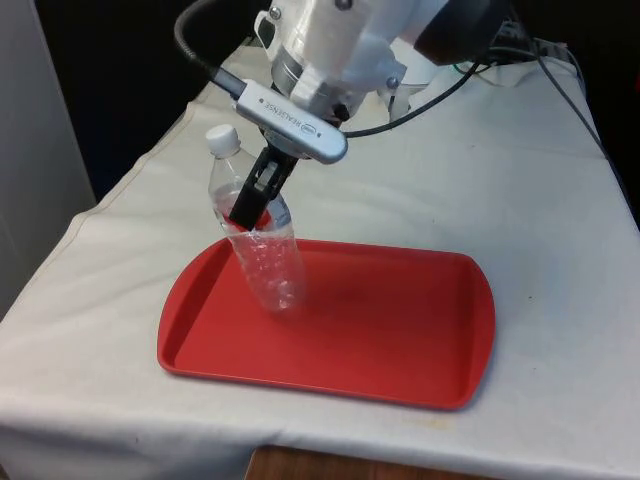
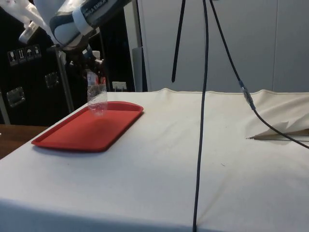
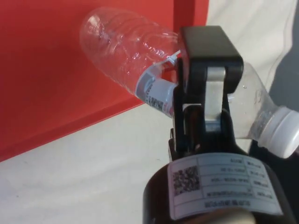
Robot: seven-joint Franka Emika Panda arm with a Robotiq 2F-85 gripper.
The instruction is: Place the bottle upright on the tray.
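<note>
Gripper: I see the black gripper (image 1: 252,200) clamped across the middle of the bottle, its fingers (image 3: 205,56) pressed to the label band; the side view puts it (image 2: 93,77) above the tray's far end.

Bottle: the clear plastic bottle (image 1: 262,235) with a white cap (image 1: 222,138) is held in the fingers and tilted, cap leaning toward the front view's left, base down over the tray. In the wrist view I read the bottle (image 3: 126,44) lying across the fingers, its cap (image 3: 282,133) out past the tray's edge over the cloth.

Base contact: from the front view the base looks to be at the tray floor near the back-left corner, but I cannot tell for sure whether it touches or sits just above it.

Tray: the red tray (image 1: 400,340) lies flat on the white cloth (image 1: 540,180), midway across the front view, toward the near edge of the table; I see it (image 2: 77,133) in the side view too.

Cables: black cables (image 2: 205,96) hang down in front of the side camera.
</note>
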